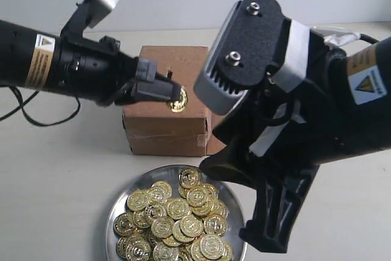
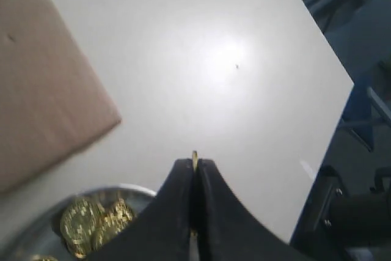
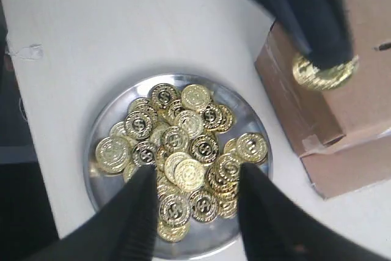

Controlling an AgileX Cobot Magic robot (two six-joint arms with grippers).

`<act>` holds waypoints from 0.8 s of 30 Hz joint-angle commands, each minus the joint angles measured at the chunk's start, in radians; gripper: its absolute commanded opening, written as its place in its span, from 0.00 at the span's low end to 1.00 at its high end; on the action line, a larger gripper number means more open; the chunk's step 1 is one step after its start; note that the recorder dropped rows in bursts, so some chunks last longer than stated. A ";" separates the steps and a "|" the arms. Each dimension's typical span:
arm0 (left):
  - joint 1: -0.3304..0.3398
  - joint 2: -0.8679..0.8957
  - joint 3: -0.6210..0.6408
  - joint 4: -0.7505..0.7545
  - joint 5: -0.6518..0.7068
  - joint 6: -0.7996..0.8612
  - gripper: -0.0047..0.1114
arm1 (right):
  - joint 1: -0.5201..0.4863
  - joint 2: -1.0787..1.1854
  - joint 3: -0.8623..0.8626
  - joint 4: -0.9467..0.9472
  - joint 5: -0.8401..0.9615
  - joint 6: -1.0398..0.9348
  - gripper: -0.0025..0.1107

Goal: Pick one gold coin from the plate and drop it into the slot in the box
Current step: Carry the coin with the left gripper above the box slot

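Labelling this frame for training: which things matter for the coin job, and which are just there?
In the job: left gripper, its coin, box, slot, plate of coins.
Just there: right gripper, open and empty; cable; table.

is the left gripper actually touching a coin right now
Touching: in the left wrist view the left gripper pinches a gold coin edge-on between its fingers.

The pale table [image 1: 55,169] carries the box [image 1: 165,68] and, near it, the plate [image 3: 247,117].
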 commanded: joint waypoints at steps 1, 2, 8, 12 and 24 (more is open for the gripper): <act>-0.005 0.001 -0.081 -0.012 0.139 -0.038 0.04 | 0.001 -0.045 -0.005 -0.005 0.084 0.085 0.10; -0.005 0.001 -0.090 -0.012 0.168 -0.046 0.04 | 0.001 -0.046 -0.005 -0.005 0.099 0.087 0.05; -0.005 0.007 -0.098 -0.012 0.324 -0.044 0.04 | 0.001 -0.046 -0.005 -0.005 0.114 0.117 0.02; -0.005 0.021 -0.098 -0.012 0.413 -0.046 0.04 | 0.001 -0.046 -0.005 -0.004 0.117 0.131 0.02; -0.046 0.108 -0.139 -0.012 0.538 -0.042 0.04 | 0.001 -0.046 -0.005 -0.004 0.116 0.145 0.02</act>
